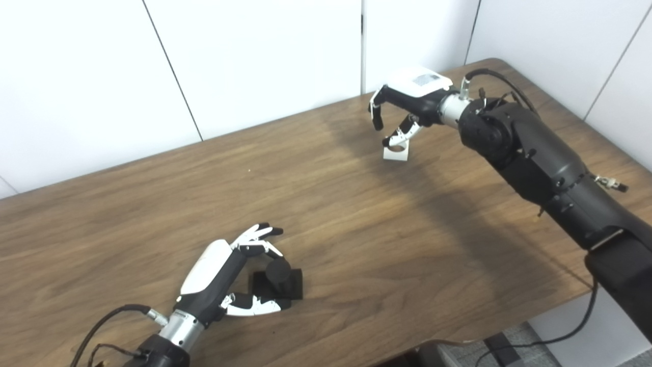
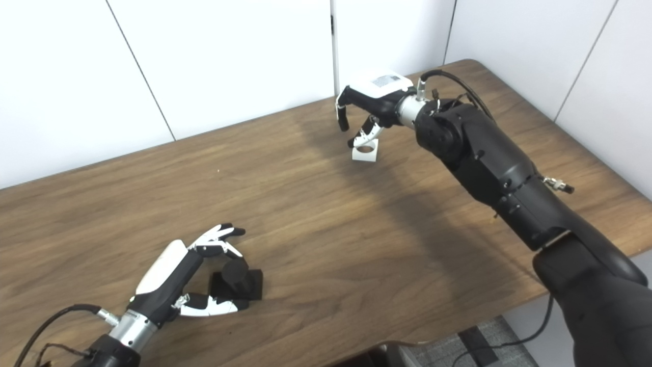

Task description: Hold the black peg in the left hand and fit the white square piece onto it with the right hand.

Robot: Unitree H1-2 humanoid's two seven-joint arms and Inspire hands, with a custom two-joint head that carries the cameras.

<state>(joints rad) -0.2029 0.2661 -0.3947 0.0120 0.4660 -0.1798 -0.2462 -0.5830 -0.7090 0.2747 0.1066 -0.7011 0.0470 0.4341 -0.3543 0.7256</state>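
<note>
The black peg (image 1: 279,271), a short cylinder on a square black base (image 1: 294,285), stands on the wooden table (image 1: 356,244) near its front left. My left hand (image 1: 224,275) is open around it, fingers on the far side and thumb on the near side, not closed on it. The white square piece (image 1: 396,151), with a round hole on top, lies at the back of the table. My right hand (image 1: 407,102) hovers just over it, fingers spread and curled downward, thumb tip close to the piece's top. It also shows in the right eye view (image 2: 364,152).
White wall panels (image 1: 254,61) stand right behind the table's far edge. The table's right corner and front edge (image 1: 509,316) are near my right arm. Cables hang below the front edge over grey floor (image 1: 514,346).
</note>
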